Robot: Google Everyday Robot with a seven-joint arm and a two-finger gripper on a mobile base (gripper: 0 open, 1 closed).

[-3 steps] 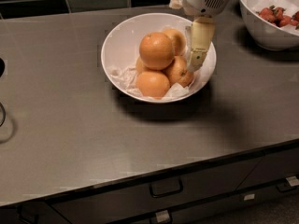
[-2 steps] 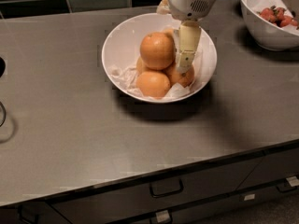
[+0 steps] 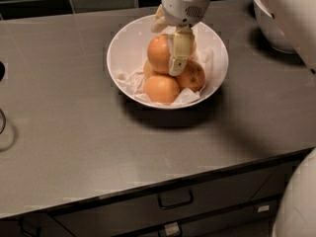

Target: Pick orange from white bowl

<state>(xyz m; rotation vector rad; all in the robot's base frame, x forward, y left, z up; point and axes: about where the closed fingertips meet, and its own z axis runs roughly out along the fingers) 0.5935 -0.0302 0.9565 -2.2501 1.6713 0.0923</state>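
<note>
The white bowl point(image 3: 123, 48) stands on the grey counter at the back middle, lined with crumpled white paper. It holds several oranges in a pile. The orange point(image 3: 157, 56), the largest and roundest, sits on top. Smaller ones lie in front point(image 3: 161, 89) and to the right point(image 3: 193, 77). My gripper point(image 3: 167, 51) comes down from above into the bowl and is open. One cream finger point(image 3: 178, 51) is in front of the right side of the top orange. The other finger shows only partly behind the orange's upper left.
My white arm point(image 3: 291, 14) crosses the upper right and hides most of a second white bowl point(image 3: 266, 28). A dark object point(image 3: 1, 70) sits at the left edge. Drawers with a handle point(image 3: 175, 200) run below the counter's front edge.
The gripper has moved left from the bowl's right rim toward the middle. Its finger now overlaps the top orange in view. The oranges have not moved.
</note>
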